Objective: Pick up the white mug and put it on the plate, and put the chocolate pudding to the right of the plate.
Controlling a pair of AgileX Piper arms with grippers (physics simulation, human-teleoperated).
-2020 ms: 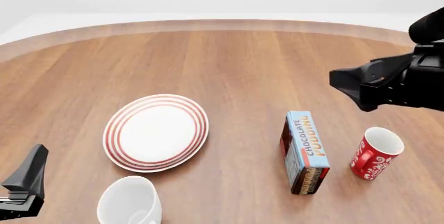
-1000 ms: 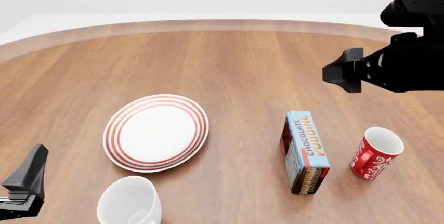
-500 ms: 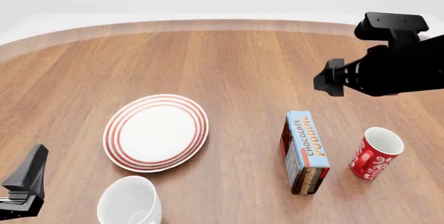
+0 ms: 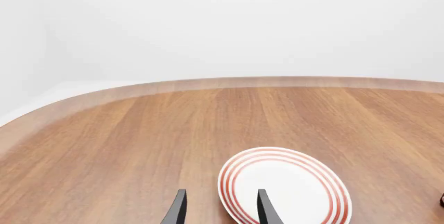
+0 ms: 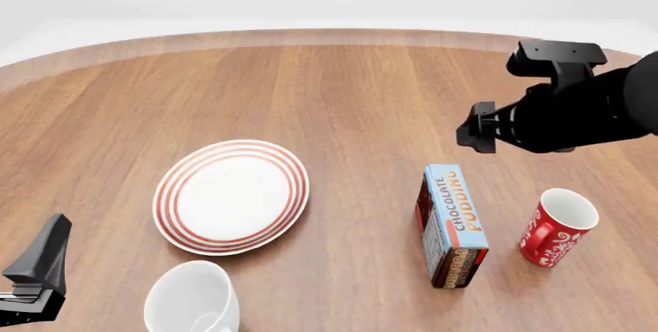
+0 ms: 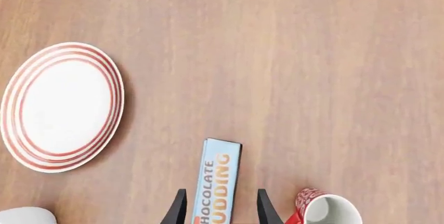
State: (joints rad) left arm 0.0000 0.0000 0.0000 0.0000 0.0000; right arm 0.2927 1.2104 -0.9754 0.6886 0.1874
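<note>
The white mug (image 5: 193, 300) stands at the near left, just in front of the plate (image 5: 231, 196). The chocolate pudding (image 5: 452, 224) stands on a long edge right of centre. My right gripper (image 5: 479, 127) hangs open above the table, a little beyond the box. In the right wrist view the box (image 6: 218, 180) lies in line with the gap of the gripper (image 6: 220, 211), with the plate (image 6: 61, 107) and a sliver of the white mug (image 6: 24, 216) to one side. My left gripper (image 5: 41, 263) sits low at the near left, open and empty (image 4: 220, 212), facing the plate (image 4: 284, 187).
A red mug with white patterns (image 5: 556, 226) stands just right of the pudding box and also shows in the right wrist view (image 6: 326, 211). The round wooden table (image 5: 340, 93) ends in a curved far edge.
My right arm has swung left and down and turned its gripper toward the table, ending over the far end of the pudding box. The left arm and all objects have not moved.
</note>
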